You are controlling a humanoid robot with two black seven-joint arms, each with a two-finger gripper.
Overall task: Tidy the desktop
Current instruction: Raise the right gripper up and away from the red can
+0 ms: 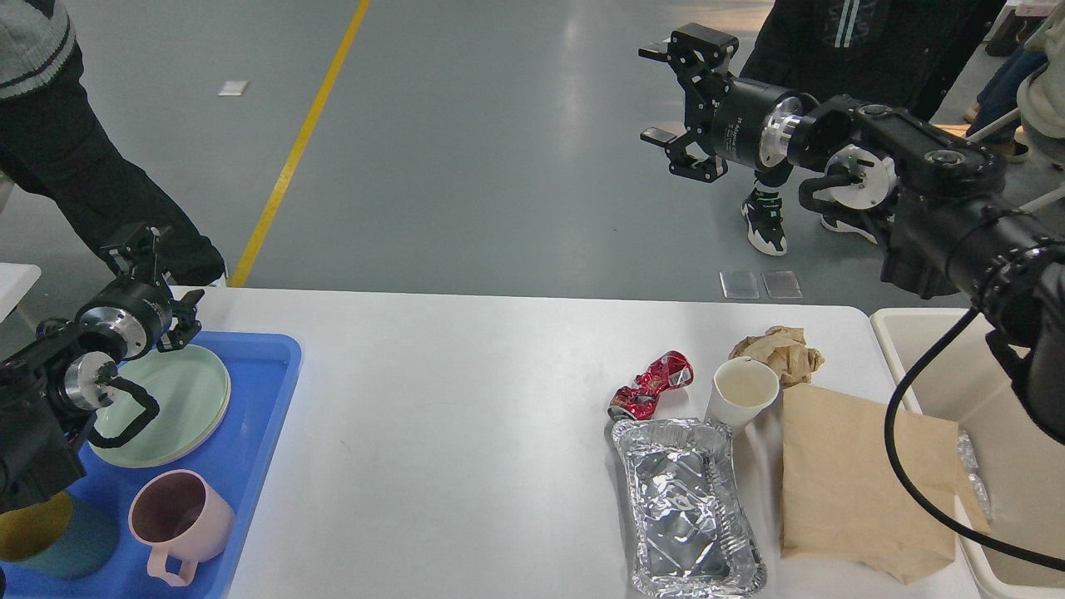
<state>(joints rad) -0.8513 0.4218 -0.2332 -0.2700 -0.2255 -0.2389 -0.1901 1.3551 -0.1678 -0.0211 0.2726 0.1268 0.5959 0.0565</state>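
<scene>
From my head camera the desktop [466,416] fills the lower half of the view, a wide white slab with its long axis running left to right across the picture and its far edge facing the grey floor [466,166] beyond. My right gripper [666,96] is held high over the floor past the far edge of the table, pointing left, with its two fingers spread wide and nothing between them. My left gripper [154,283] sits low at the left end, above the far corner of the blue tray [258,433]; it is dark and seen from the side, with its two fingers held open. On the tray lie pale green plates [179,408], a pink mug [179,520] with its handle toward me, and a teal cup with a yellow inside [50,541] at the near left corner. Toward the right end of the table a crushed red can [649,384] lies tilted, just beside a white paper cup [740,393] standing upright. A crumpled ball of brown paper [778,351] touches the cup on its far side. A foil tray [686,503] lies in front of the can, its long axis running toward me, and a flat brown paper bag [857,482] lies beside it on the right. A cream bin [915,349] stands off the right end of the table
</scene>
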